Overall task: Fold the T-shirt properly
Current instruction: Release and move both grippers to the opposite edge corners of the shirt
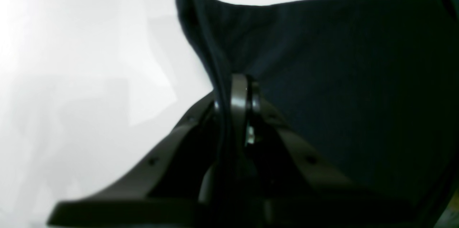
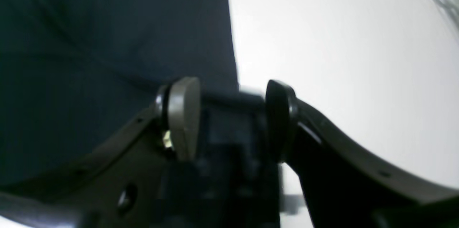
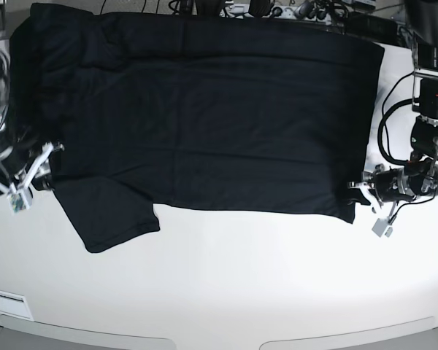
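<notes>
1. The T-shirt is seen spread flat on the white desk, covering most of the desk's far half. Its far edge runs along the far edge of the desk, where cables are seen beyond it.
2. One short sleeve is seen sticking out toward the near edge of the desk, by the side where the right arm stands. The near hem otherwise runs roughly straight across the middle of the desk.
3. A few soft creases are noted in the cloth near the far corner above that sleeve; the rest lies smooth.
4. The left gripper is placed at the near corner of the shirt on the opposite side of the desk. In the left wrist view the left gripper is seen with its jaws together, clamped on a fold of the T-shirt, which is drawn up into a ridge running away from the pads.
5. The right gripper is seen at the shirt's side edge, just above the sleeve. In the right wrist view the right gripper is seen with its fingers apart, at the edge of the T-shirt; dark cloth is seen across the gap of the jaws, but contact with the pads cannot be told because of blur.
6. The near half of the desk is seen as bare white surface.
</notes>
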Tool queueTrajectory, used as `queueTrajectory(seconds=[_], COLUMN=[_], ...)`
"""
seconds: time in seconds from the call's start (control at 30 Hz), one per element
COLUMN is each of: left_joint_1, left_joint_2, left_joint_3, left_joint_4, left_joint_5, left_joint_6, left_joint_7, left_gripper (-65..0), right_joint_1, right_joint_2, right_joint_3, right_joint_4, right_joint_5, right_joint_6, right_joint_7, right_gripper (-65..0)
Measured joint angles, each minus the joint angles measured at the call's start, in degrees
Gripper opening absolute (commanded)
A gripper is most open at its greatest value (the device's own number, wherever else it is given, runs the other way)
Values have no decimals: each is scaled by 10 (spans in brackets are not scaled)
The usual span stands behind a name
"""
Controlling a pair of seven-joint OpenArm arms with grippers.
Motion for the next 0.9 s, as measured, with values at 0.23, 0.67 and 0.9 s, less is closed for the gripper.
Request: queueTrajectory(seconds=[0.23,0.67,0.9], left_joint_1=[-2,-1,-1], left_joint_2=[0,0,0], left_joint_3=[0,0,0], left_joint_4=[1,1,1], left_joint_5=[16,18,18], left_joint_6=[-2,-2,-2], left_joint_7=[1,-2,4], left_gripper=[-650,-650,-650], right_joint_1=[218,323,324], right_joint_2=[-19,-51,-87], right_joint_3=[3,3,4], right_joint_4=[-331,-592,-592], right_joint_5=[75,229,235], right_joint_6=[121,210,210], right_joint_7=[-37,-134,-146], right_gripper=[-331,-333,-333])
